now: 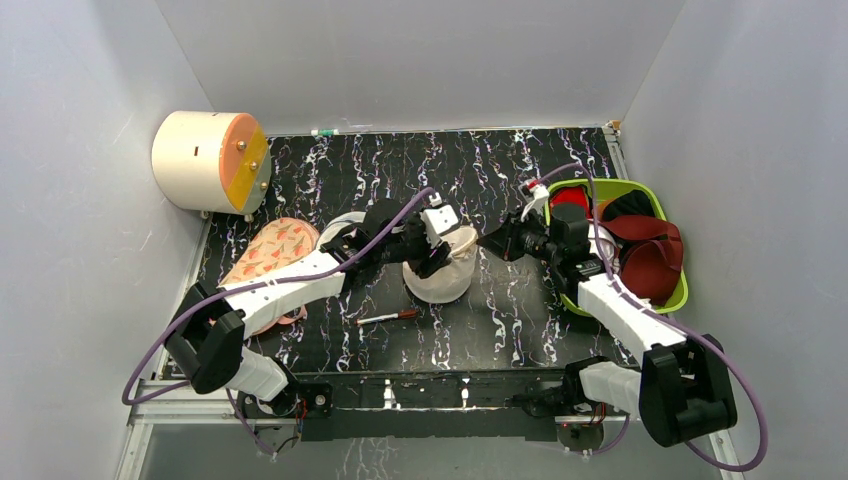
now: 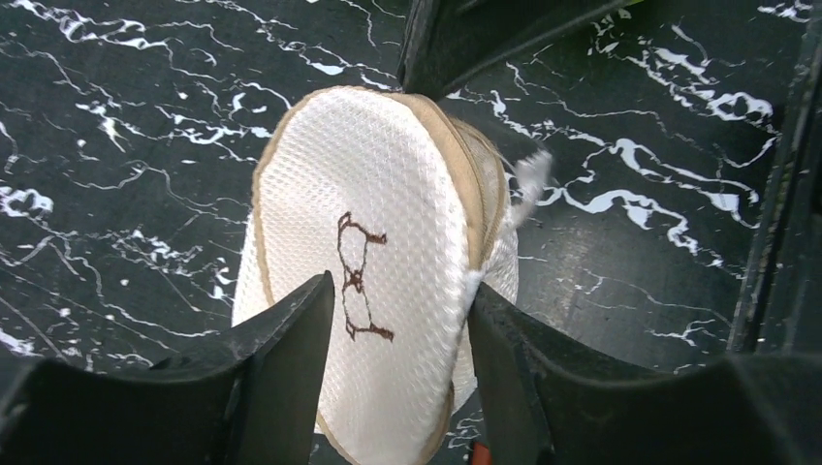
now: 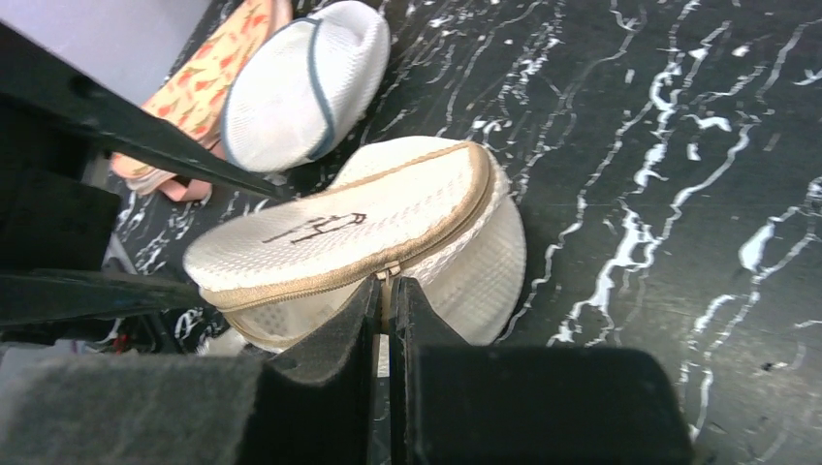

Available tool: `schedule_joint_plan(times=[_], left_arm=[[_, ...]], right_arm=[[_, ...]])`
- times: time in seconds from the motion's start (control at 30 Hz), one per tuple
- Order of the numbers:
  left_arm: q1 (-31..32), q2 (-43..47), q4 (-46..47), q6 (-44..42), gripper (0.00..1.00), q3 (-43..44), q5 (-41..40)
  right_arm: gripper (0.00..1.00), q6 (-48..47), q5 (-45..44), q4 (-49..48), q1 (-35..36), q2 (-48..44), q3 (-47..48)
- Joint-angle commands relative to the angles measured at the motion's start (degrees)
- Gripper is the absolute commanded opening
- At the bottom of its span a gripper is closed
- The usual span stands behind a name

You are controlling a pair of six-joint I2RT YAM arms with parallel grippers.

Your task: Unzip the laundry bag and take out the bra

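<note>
The cream-beige mesh laundry bag (image 1: 445,280) sits mid-table, its lid with the dark glasses mark tilted up. My left gripper (image 1: 432,252) is half open around the bag's lid; in the left wrist view its fingers (image 2: 291,339) straddle the lid (image 2: 388,223). My right gripper (image 1: 492,243) is at the bag's right rim, shut on the zip pull (image 3: 388,281). In the right wrist view the zip of the bag (image 3: 378,218) stands parted to the left of the slider. The white bra is hidden.
A peach-pink fruit-pattern bag (image 1: 275,250) and a grey-white pouch with a dark rim (image 3: 305,82) lie left of the laundry bag. A red-tipped pen (image 1: 390,317) lies in front. A cream cylinder (image 1: 205,160) stands back left. A green tub (image 1: 610,186) with red cloths is at right.
</note>
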State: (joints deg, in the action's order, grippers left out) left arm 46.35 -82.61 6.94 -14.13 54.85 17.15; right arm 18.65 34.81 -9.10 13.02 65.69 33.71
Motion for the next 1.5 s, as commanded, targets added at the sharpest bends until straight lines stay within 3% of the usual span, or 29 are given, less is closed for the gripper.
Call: schedule_joint_plan(times=[0.0, 0.17, 0.53, 0.63, 0.73, 0.87, 1.23, 1.47], left_arm=[[0.34, 3.54, 0.79, 3.59, 0.53, 2.13, 3.55], [1.17, 3.95, 0.55, 6.11, 0.56, 2.8, 4.92], [1.7, 6.08, -1.32, 4.92, 0.62, 2.95, -2.37], [1.81, 6.22, -2.16, 4.5, 0.56, 3.32, -6.94], [1.98, 6.0, -3.42, 3.24, 0.35, 3.71, -12.01], [2.21, 5.3, -5.67, 2.0, 0.21, 5.25, -13.66], [3.1, 6.57, -4.6, 1.11, 0.0, 3.89, -13.34], [3.34, 8.78, -2.65, 0.76, 0.0, 2.27, -12.04]], right_arm=[[0.0, 4.36, -0.82, -3.01, 3.54, -3.67, 2.44], [0.0, 5.69, -3.5, -1.9, 8.23, -5.07, 3.85], [0.0, 5.36, -9.42, 0.19, 14.42, -5.22, 7.33], [0.0, 4.94, -9.71, 0.34, 14.74, -5.01, 7.89], [0.0, 5.02, -10.23, 0.75, 14.84, -4.96, 8.03], [0.0, 5.11, -11.28, 1.11, 14.91, -5.35, 7.79], [0.0, 5.12, -23.52, 5.25, 14.85, -7.66, 6.69], [0.0, 6.02, -32.69, 8.87, 14.64, -8.05, 5.84]])
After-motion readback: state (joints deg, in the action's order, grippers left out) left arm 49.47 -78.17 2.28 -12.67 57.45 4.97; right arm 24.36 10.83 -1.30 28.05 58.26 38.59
